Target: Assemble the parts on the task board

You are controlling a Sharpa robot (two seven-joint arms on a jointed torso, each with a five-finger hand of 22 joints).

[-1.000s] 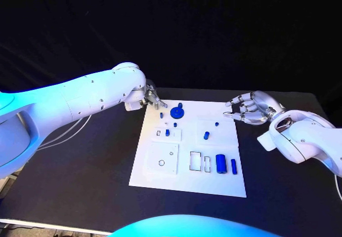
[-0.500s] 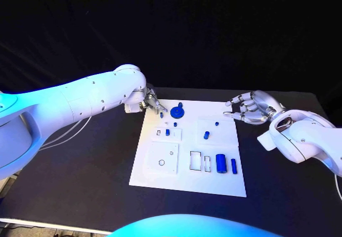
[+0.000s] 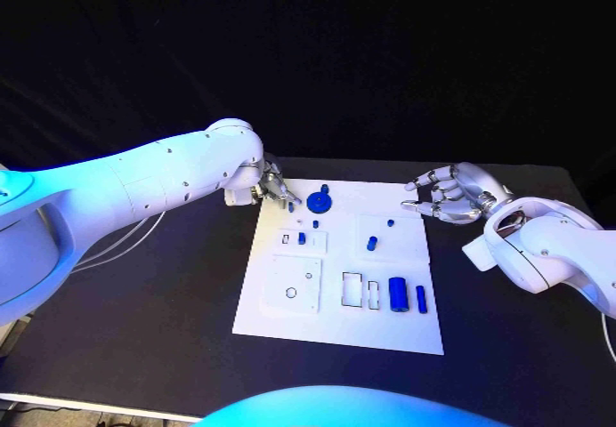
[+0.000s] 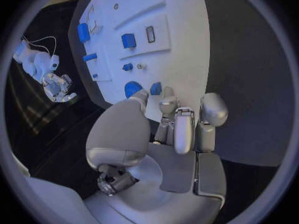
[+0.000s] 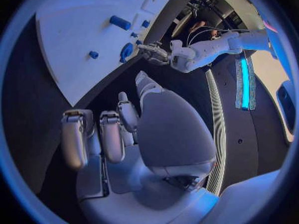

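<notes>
The white task board (image 3: 385, 267) lies in the middle of the black table. On its far part sit a blue disc (image 3: 320, 204) and several small blue pegs, one of them (image 3: 371, 243) near the centre. A blue cylinder (image 3: 398, 294) and a blue bar (image 3: 421, 298) lie near its front right. My left hand (image 3: 273, 187) hovers at the board's far left corner, fingers apart and holding nothing; in the left wrist view its fingertips (image 4: 176, 115) reach close to the disc (image 4: 132, 88). My right hand (image 3: 449, 197) hangs off the board's far right corner, loosely curled and empty.
Raised white panels with slots and holes (image 3: 293, 286) cover the board's near half. Bare black table surrounds the board on all sides. A cable (image 3: 122, 238) trails under my left arm. My right arm's white forearm (image 3: 546, 253) stands to the right of the board.
My left hand has shifted slightly at the board's far left corner. The right hand and the parts have stayed where they were.
</notes>
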